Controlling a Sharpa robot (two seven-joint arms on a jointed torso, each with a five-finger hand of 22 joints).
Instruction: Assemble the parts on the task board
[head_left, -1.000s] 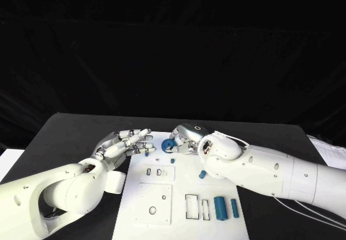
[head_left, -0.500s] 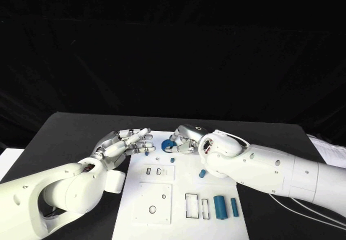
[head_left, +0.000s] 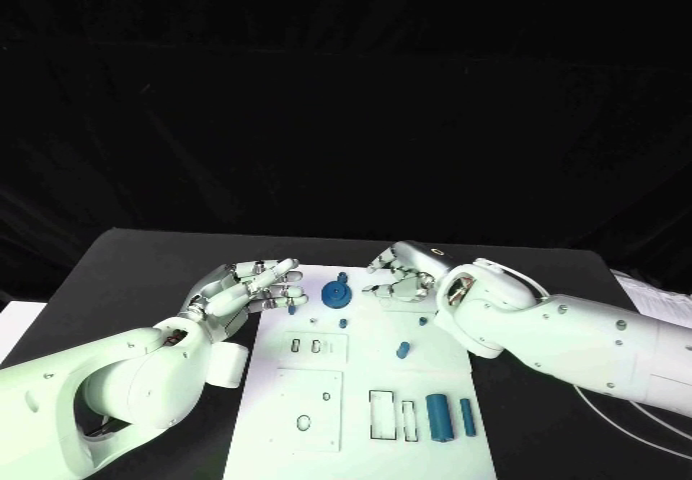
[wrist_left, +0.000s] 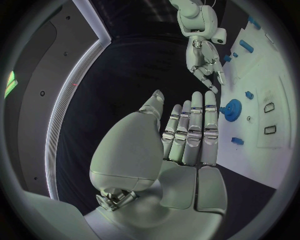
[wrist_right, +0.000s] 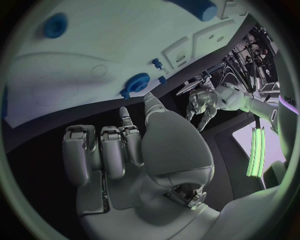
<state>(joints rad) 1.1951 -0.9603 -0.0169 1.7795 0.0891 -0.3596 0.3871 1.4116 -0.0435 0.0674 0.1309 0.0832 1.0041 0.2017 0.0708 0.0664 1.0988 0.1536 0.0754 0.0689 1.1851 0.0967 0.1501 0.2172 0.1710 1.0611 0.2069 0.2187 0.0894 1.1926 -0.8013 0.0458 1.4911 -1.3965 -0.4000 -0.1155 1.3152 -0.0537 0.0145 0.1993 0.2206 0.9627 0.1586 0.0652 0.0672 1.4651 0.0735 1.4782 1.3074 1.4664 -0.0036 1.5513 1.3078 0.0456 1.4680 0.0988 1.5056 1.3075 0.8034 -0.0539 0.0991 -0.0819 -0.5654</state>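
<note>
Black worktop (head_left: 144, 270), white task board (head_left: 361, 400) at centre. Blue gear-shaped part (head_left: 336, 293) near board's far edge, between the two robot hands, touched by neither; also seen at (wrist_left: 233, 107) and (wrist_right: 135, 84). Left robot hand (head_left: 253, 288) at board's far left corner, fingers extended and slightly apart, holding nothing; fingertips near gear but apart from it. Right robot hand (head_left: 405, 274) just beside gear on its other side, fingers partly curled, nothing between them. Small blue pegs beside gear: one (head_left: 345, 322) toward robot, one (head_left: 291, 309) by left fingertips. Another blue piece (head_left: 404, 350) mid-board. Two blue blocks (head_left: 438, 417) lying flat and (head_left: 467, 416) at near right of board, next to rectangular slots (head_left: 384, 414).
</note>
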